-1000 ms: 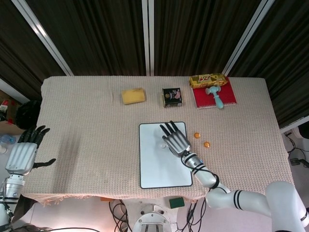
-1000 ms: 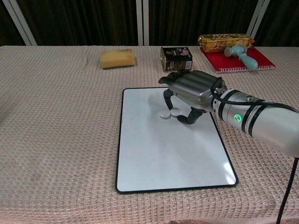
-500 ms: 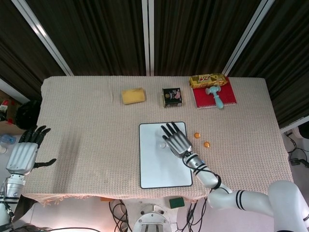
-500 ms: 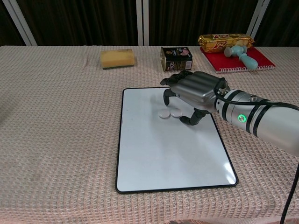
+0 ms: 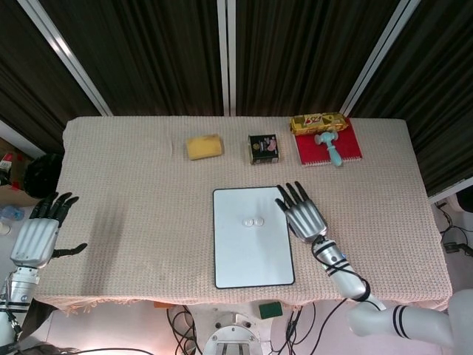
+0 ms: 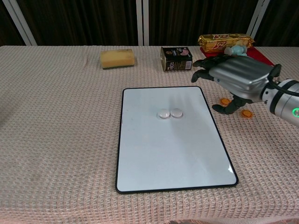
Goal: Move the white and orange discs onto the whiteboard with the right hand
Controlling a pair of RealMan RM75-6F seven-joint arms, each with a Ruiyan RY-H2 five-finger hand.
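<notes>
Two white discs (image 6: 163, 114) (image 6: 176, 113) lie side by side on the upper middle of the whiteboard (image 6: 173, 154); the head view shows the pair (image 5: 255, 221) on the board (image 5: 253, 259). Two orange discs (image 6: 225, 101) (image 6: 246, 113) lie on the cloth just right of the board. My right hand (image 6: 236, 77) hovers over them with fingers spread and nothing in it; in the head view this hand (image 5: 301, 212) covers both orange discs. My left hand (image 5: 35, 235) hangs off the table's left edge, fingers apart and holding nothing.
Along the far side lie a yellow sponge (image 5: 203, 146), a dark tin (image 5: 262, 149), and a red notebook (image 5: 351, 144) with a yellow snack pack (image 5: 318, 123) and a teal toy (image 5: 329, 148) on it. The tin (image 6: 176, 58) stands just beyond the board.
My right hand has lifted off the whiteboard and swung right, leaving the two white discs on the board. It now hovers over the orange discs. The left hand has not moved.
</notes>
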